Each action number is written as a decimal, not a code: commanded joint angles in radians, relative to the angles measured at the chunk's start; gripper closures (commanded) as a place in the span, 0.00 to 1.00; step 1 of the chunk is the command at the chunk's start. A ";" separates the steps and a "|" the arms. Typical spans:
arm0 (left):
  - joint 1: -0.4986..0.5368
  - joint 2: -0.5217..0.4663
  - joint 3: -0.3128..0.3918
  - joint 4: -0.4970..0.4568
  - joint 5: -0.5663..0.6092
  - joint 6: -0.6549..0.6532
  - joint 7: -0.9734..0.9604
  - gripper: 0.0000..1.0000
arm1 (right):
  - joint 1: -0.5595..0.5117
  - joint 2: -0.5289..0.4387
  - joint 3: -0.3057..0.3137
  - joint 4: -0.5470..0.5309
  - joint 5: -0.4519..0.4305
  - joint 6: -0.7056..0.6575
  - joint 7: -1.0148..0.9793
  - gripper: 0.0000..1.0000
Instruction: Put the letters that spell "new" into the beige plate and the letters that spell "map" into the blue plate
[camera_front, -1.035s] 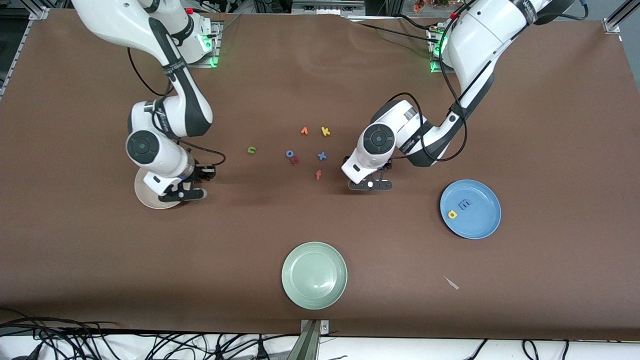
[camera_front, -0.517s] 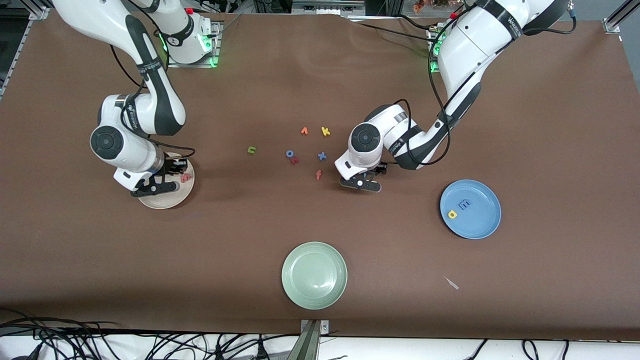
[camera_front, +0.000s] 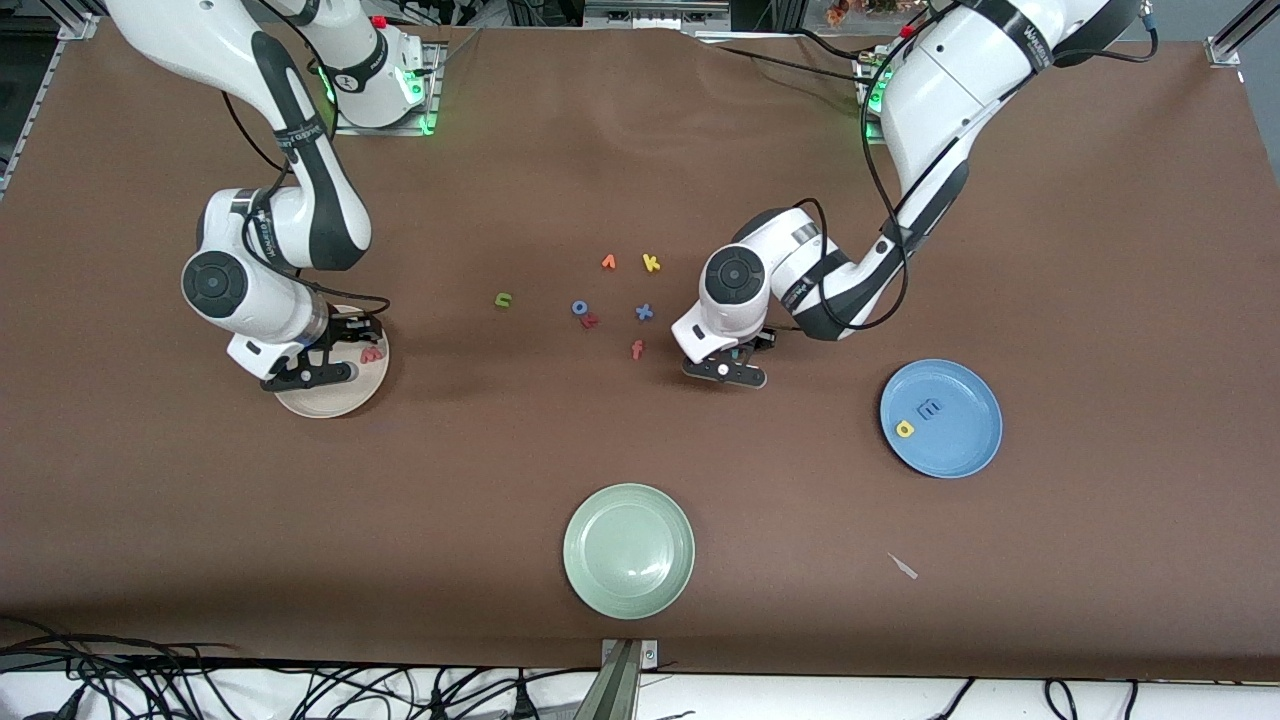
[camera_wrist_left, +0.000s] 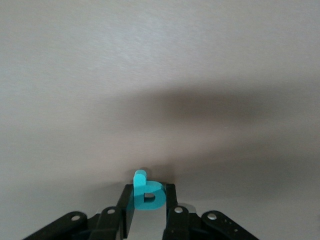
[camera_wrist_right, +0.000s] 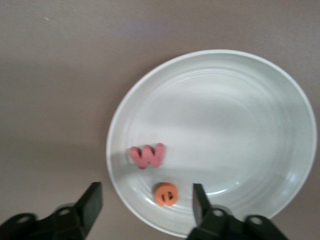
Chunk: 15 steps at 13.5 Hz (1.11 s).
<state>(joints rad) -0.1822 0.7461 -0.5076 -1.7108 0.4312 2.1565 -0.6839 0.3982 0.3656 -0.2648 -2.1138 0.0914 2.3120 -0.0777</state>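
Left gripper (camera_wrist_left: 146, 210): low over bare brown table (camera_front: 1100, 250) beside the loose letters, fingers clamped on the tiny teal foam p (camera_wrist_left: 146, 192).
Right gripper (camera_wrist_right: 145, 202): over the round cream-beige plate (camera_wrist_right: 240, 120), fingers spread wide, holding nothing.
Beige plate: salmon-pink foam w (camera_wrist_right: 147, 155) and orange foam e (camera_wrist_right: 165, 194) lie in it.
Round sky-blue plate (camera_front: 965, 450): holds blue foam m (camera_front: 931, 408) and yellow foam a (camera_front: 905, 428).
Green foam n (camera_front: 504, 299): on the table, toward the right arm's end of the loose letters.

Matt brown cloth-like table cover (camera_front: 640, 150), faintly creased; glossy glazed round cream-beige plate (camera_wrist_right: 240, 100) with soft reflections; matt, foam-looking salmon-pink w (camera_wrist_right: 147, 156), orange e (camera_wrist_right: 165, 194) and teal p (camera_wrist_left: 146, 193); smooth glossy white plastic arm shells (camera_front: 960, 80)
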 joint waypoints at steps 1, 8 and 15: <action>0.061 -0.089 0.000 0.000 0.009 -0.111 0.151 1.00 | 0.005 -0.046 0.064 -0.018 0.005 -0.005 0.132 0.00; 0.406 -0.157 -0.003 0.000 0.020 -0.189 0.742 1.00 | 0.007 -0.097 0.263 -0.102 0.005 0.093 0.562 0.00; 0.507 -0.111 -0.002 0.022 0.020 -0.035 0.761 0.00 | 0.022 -0.074 0.349 -0.193 0.005 0.262 0.799 0.00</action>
<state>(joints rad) 0.3247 0.6447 -0.4940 -1.7107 0.4312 2.1207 0.0757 0.4125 0.3090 0.0737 -2.2662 0.0927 2.5318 0.6743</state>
